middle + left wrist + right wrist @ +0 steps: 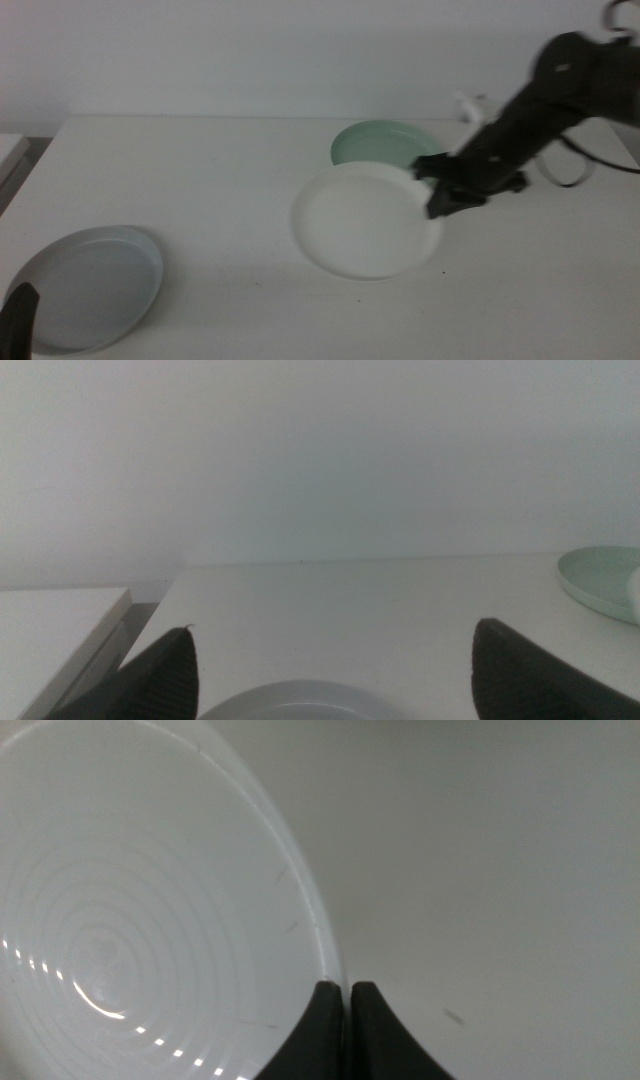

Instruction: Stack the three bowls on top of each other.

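The white bowl (365, 220) is at the table's middle, and its far rim covers the near edge of the mint green bowl (378, 143) behind it. My right gripper (440, 195) comes in from the right and is shut on the white bowl's right rim. In the right wrist view the gripper (347, 988) pinches the thin rim of the white bowl (150, 920). The pale grey-blue bowl (90, 285) lies at the near left. My left gripper (335, 630) waits open well above the table, by the grey-blue bowl (290, 702), showing only a jaw tip at the middle view's bottom left.
The white table (220, 170) runs back to a plain wall. A lower pale surface (50, 620) adjoins the table's left edge. The mint green bowl (600, 580) shows at the far right of the left wrist view.
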{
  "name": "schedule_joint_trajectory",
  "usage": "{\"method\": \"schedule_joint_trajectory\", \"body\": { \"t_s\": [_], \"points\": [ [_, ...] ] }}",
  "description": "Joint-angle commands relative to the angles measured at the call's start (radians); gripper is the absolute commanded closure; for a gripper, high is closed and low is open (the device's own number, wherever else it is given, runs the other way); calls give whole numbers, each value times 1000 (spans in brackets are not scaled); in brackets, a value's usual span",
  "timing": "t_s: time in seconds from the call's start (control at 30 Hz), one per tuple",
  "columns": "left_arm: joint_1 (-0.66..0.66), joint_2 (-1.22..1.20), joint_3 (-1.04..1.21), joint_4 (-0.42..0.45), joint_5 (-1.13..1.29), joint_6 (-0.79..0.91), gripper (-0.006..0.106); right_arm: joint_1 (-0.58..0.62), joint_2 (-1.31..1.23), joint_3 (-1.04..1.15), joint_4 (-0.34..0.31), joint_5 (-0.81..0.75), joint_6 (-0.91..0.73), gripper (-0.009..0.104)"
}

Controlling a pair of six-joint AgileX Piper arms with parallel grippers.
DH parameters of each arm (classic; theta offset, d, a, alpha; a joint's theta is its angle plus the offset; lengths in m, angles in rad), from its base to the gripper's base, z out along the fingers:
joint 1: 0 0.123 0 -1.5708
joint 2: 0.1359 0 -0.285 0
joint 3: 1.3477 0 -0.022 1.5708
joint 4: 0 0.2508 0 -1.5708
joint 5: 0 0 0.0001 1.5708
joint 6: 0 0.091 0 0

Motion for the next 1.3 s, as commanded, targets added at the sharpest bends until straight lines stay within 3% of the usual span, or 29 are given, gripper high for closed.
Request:
{"method": "schedule_joint_trajectory", "body": {
  "t_s": [0.0,0.2,0.93,1.1,1.27],
  "points": [
    [-1,-4,1,-3,-10,0,7,33,55,-51,10,3,19,97],
    [-1,-4,1,-3,-10,0,7,53,180,-142,59,6,22,97],
    [-1,-4,1,-3,-10,0,7,53,261,-145,66,-86,-22,97],
    [-1,-4,1,-3,-10,0,7,53,261,-145,66,-76,-34,74],
    [-1,-4,1,-3,-10,0,7,53,255,-150,66,-71,-36,29]
  ]
}}
